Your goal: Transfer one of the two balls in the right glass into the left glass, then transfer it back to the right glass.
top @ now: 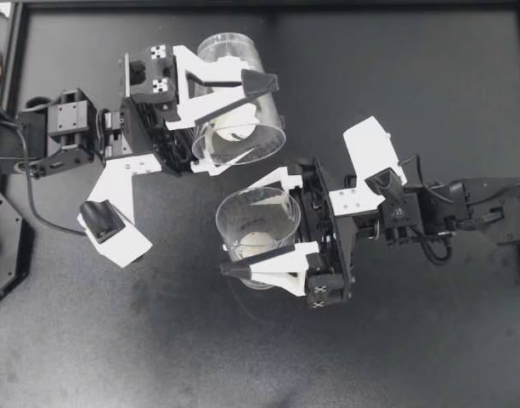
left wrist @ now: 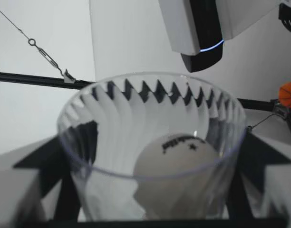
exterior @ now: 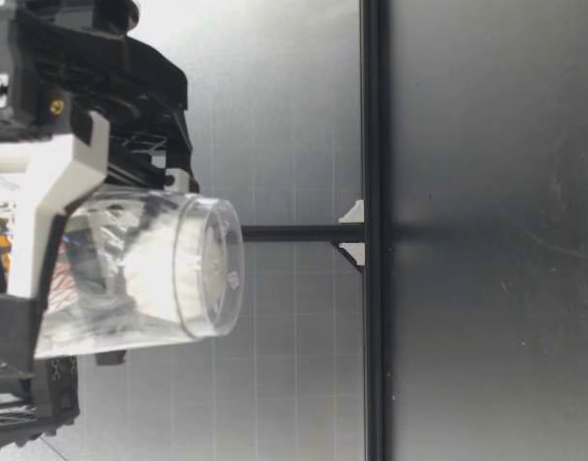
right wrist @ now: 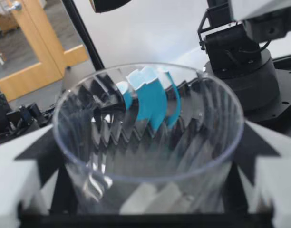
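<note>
While the left gripper [top: 239, 123] is clamped on the clear fluted plastic left glass [top: 230, 59] at the upper centre of the top view, note that this glass is tipped. Its mouth faces the frame's centre, and two white round balls lie inside. The right gripper [top: 256, 225] pinches the matching right glass [top: 262, 211] just below, roughly mouth up. Another white ball [top: 256, 245] appears to rest at its bottom. Treat this step as the return pour. Bring the tipped rim over the right glass mouth first. Then increase tilt slowly so the balls roll rather than bounce. Hold the right glass level.
</note>
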Motion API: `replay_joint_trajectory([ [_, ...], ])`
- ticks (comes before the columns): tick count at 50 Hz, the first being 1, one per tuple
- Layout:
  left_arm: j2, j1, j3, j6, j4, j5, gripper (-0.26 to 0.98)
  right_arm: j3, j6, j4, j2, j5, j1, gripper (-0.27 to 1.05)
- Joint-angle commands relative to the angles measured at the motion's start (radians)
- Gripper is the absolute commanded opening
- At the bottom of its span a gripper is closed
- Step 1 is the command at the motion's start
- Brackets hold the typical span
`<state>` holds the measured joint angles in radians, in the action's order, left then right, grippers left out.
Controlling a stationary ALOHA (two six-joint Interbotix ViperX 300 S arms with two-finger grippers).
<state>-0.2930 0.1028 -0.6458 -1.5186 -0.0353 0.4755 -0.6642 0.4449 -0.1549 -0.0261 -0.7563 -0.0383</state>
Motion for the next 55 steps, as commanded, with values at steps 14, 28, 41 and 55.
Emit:
replay_joint_trajectory([
  [14, -0.008, -0.003, 0.005, -0.080, -0.005, 0.020, 0.78, 0.028, 0.002, 0.000, 0.018, 0.005, 0.012, 0.71],
  [28, -0.008, -0.003, 0.002, -0.054, -0.048, 0.028, 0.78, 0.029, 0.005, 0.000, 0.020, 0.012, 0.012, 0.71],
  [41, -0.034, -0.086, -0.066, 0.284, -0.261, 0.020, 0.78, 0.011, 0.046, -0.002, 0.038, 0.028, -0.003, 0.71],
  [55, -0.169, -0.100, -0.210, 0.646, -0.265, 0.018, 0.78, -0.078, 0.040, -0.026, 0.084, 0.032, -0.005, 0.71],
])
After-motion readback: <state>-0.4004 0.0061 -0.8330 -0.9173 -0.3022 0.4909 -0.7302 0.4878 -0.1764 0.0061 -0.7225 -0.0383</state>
